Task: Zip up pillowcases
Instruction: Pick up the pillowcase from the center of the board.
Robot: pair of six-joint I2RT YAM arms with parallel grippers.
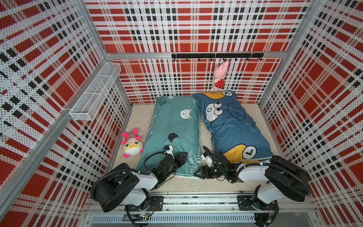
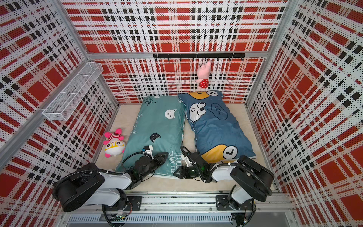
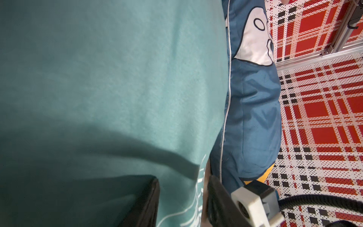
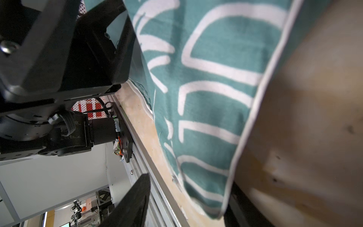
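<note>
the left end effector (image 1: 183,156) lies on the near right corner of the teal pillowcase (image 1: 174,125), over its white lettering. in the left wrist view its fingers (image 3: 141,198) stand partly apart with teal cloth between them, and whether they pinch it i cannot tell. the right end effector (image 1: 196,172) sits low over the counter (image 1: 196,185), just beside that same corner and pointing toward it. in the right wrist view its fingers (image 4: 135,204) are well apart, with the piped corner of the cloth reaching between them and nothing gripped. the teal pillowcase lies lengthwise mid-counter. the blue pillowcase (image 1: 231,127) lies angled to its right, and the 2 touch at their far ends. a pink-and-white plush (image 1: 131,143) lies left of the teal one, and a pink plush (image 1: 221,74) hangs from the hook rail (image 1: 216,55) on the back wall.
</note>
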